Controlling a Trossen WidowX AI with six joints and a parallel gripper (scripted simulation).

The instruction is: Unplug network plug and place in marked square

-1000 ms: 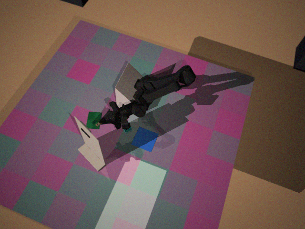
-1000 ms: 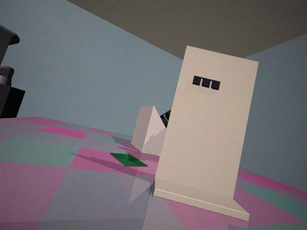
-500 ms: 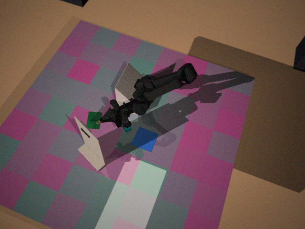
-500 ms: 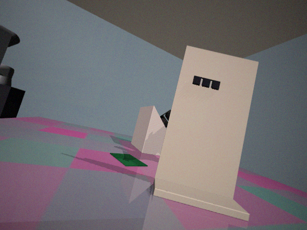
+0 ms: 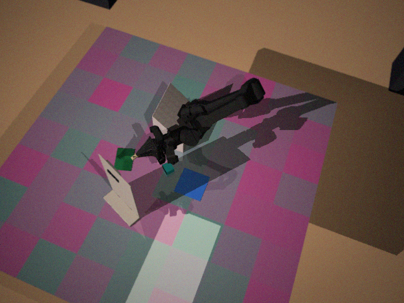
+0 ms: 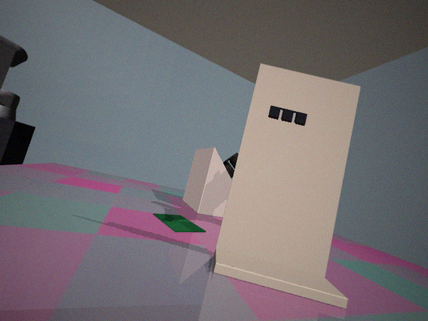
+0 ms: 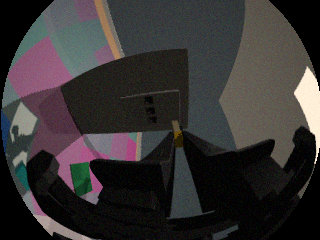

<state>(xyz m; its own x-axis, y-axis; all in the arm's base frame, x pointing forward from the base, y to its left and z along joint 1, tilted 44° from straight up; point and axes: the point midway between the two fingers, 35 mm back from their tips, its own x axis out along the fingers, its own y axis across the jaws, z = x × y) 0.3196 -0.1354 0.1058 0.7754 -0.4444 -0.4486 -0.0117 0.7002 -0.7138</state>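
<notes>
My gripper (image 5: 136, 155) is clenched on the plug (image 5: 134, 157), a small yellowish thing at my fingertips, clear of the panel (image 5: 118, 189) and hanging over the near edge of the green square (image 5: 124, 158). The square lies just below and ahead of me, so the move I judge next is mostly downward. The plug's long axis runs along my fingers, its nose pointing toward the panel's sockets (image 7: 151, 108).

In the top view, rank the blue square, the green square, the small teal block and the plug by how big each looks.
1. Blue square, largest.
2. Green square, somewhat smaller, though the gripper hangs over one corner.
3. Teal block, far smaller.
4. Plug, a yellowish speck in the jaws; it is off the table, nearer the camera.
</notes>
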